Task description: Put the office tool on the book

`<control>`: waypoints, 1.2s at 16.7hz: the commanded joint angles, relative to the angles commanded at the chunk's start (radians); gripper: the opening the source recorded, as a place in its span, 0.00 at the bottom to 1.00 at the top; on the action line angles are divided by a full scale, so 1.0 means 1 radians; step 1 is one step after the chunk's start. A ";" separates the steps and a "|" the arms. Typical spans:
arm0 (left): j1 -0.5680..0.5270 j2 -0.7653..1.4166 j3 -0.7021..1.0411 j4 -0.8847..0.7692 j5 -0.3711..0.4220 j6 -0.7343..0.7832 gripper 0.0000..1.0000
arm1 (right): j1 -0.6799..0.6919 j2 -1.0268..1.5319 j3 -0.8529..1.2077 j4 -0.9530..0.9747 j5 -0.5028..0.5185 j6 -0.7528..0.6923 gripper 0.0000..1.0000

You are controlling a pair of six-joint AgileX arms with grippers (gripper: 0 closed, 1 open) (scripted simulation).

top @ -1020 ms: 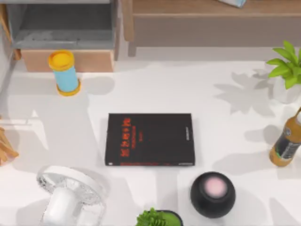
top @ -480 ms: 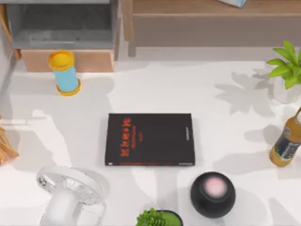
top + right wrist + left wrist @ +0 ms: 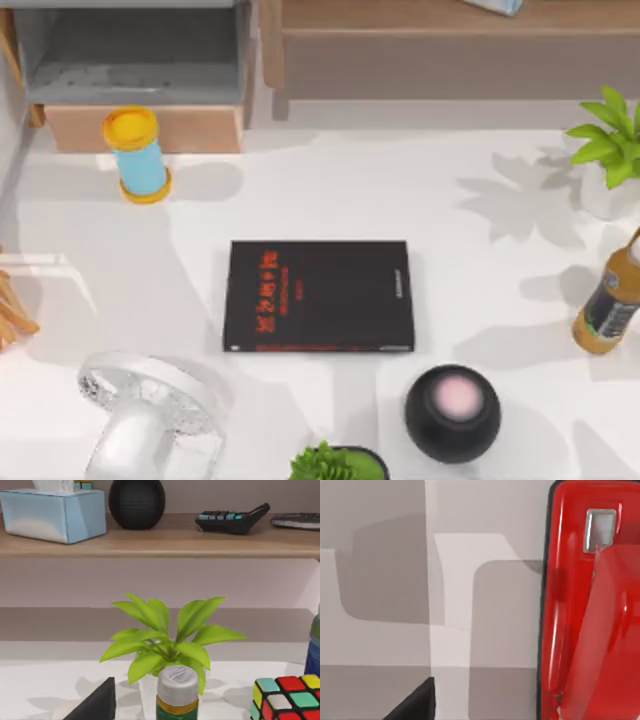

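Observation:
The office tool (image 3: 590,605), glossy red and elongated, lies on the white table close under my left wrist camera. A dark part of my left gripper (image 3: 412,705) shows beside it, apart from it. The book (image 3: 318,296), flat and black with red lettering, lies in the middle of the table in the top view with nothing on it. A dark part of my right gripper (image 3: 95,702) shows near a green-leaved plant (image 3: 165,640) and a bottle cap (image 3: 177,685).
Around the book stand a blue cylinder with yellow caps (image 3: 137,155), a white fan (image 3: 150,410), a black round speaker (image 3: 453,412), a small plant (image 3: 335,463), a bottle (image 3: 605,310) and a potted plant (image 3: 610,150). A colourful cube (image 3: 287,697) sits near the right gripper.
The shadows on the table's left side have shifted. The book and the objects around it have stayed put.

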 joint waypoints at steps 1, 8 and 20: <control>-0.003 0.025 0.020 0.004 0.001 0.000 1.00 | 0.000 0.000 0.000 0.000 0.000 0.000 1.00; -0.016 0.086 0.075 0.015 0.007 -0.003 1.00 | 0.000 0.000 0.000 0.000 0.000 0.000 1.00; -0.016 0.086 0.075 0.015 0.007 -0.003 0.17 | 0.000 0.000 0.000 0.000 0.000 0.000 1.00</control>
